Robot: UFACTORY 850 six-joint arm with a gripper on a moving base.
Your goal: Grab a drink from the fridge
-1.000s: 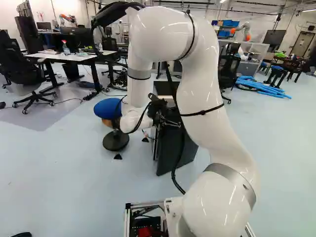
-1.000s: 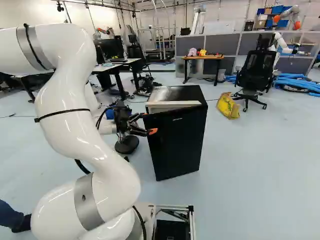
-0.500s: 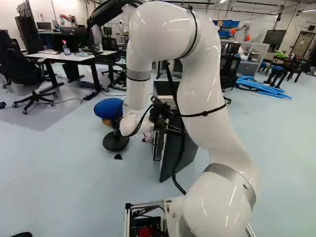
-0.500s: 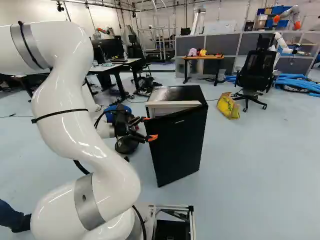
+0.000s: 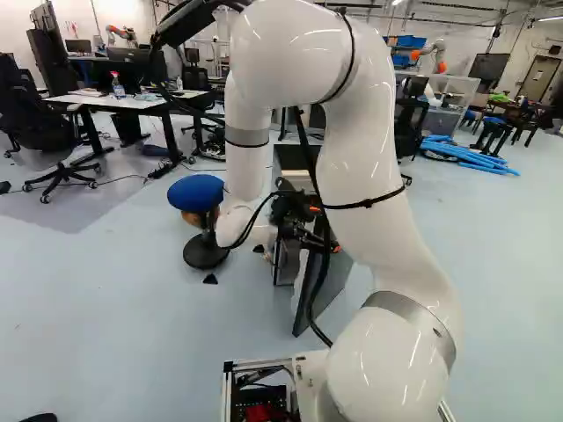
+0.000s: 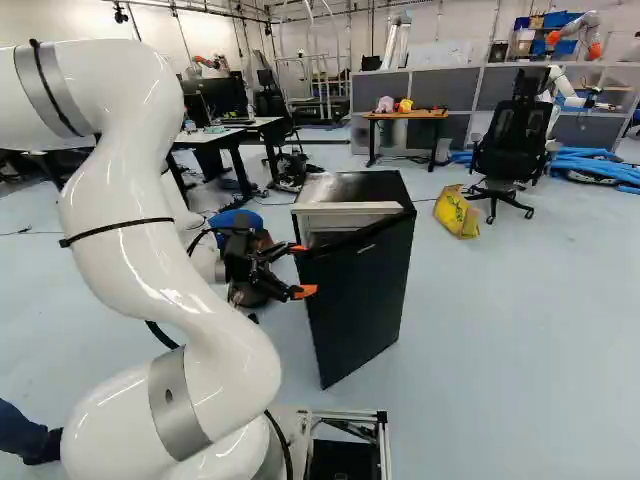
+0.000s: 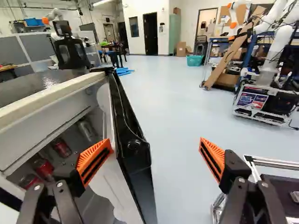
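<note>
The tool [image 7: 155, 142] stands wide. Sweep the inner pad [image 7: 88, 156] along the hinge arc, pushing the fridge door [image 7: 136, 170] until cans [image 7: 61, 147] are reachable.

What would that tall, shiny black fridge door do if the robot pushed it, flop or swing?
The tall black fridge door would probably swing, since it stands ajar. Its thick, straight edge suggests it won't flop. That glossy surface might be slippery.

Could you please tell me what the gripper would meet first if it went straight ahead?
The gripper would probably meet the open fridge door first; its edge shows between the jaws, closer to one, though depth is hard to judge.
</note>
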